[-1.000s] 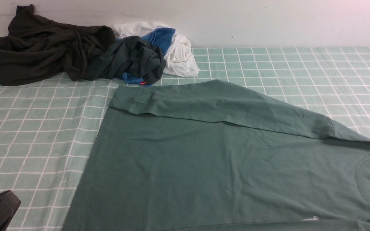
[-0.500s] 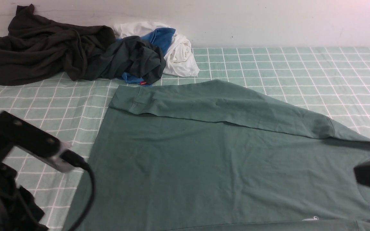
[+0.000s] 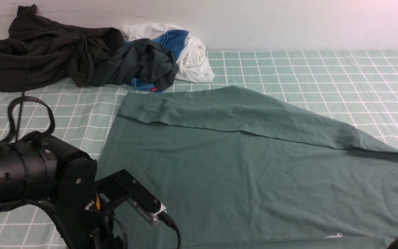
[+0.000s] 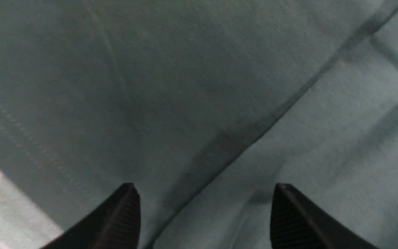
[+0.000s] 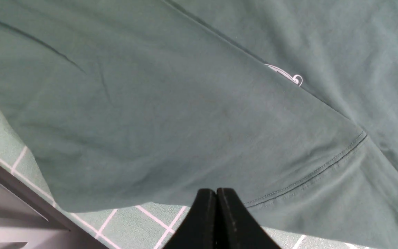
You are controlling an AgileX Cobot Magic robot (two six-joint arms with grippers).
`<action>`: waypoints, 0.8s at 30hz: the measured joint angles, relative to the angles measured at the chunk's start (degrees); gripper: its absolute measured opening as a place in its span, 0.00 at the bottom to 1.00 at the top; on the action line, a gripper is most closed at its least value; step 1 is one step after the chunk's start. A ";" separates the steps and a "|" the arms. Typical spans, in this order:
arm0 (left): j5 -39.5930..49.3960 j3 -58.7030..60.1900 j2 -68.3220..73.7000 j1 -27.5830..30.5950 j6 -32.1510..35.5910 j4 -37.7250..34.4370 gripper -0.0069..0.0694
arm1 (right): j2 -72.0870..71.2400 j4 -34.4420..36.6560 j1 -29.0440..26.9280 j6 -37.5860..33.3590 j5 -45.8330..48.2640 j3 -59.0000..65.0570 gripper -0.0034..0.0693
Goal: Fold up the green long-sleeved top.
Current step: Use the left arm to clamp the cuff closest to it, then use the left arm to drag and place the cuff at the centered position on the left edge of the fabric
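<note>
One table [image 3: 323,69] under a pale green checked cloth carries all items. The green long-sleeved top [image 3: 237,166] lies flat at centre and near side, with its long axis running left to right. Its collar [image 3: 392,180] points right and its hem points left. The far sleeve [image 3: 237,110] is folded across the body, with its cuff [image 3: 133,105] at the far left corner. A heap of dark, white and blue clothes [image 3: 81,58] sits at the far left, apart from the top. The left arm [image 3: 29,173] reaches in low over the hem's near corner. The left gripper [image 4: 202,193] is spread wide just above the fabric and holds nothing. The right gripper [image 5: 216,195] is pressed together, empty, above the top's near edge.
</note>
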 joint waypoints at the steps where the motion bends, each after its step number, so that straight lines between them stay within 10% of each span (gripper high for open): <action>1: 0.00 0.00 0.59 0.00 -0.07 0.00 0.69 | 0.00 0.00 0.00 0.00 -0.22 0.00 0.03; 11: 7.68 -5.39 2.96 -0.37 -0.24 -0.34 0.11 | 0.00 -0.10 0.00 0.77 -6.32 0.04 0.03; 24: 21.57 -33.50 1.24 -0.37 1.53 1.44 0.09 | 0.29 -7.54 0.00 10.05 -11.65 0.06 0.06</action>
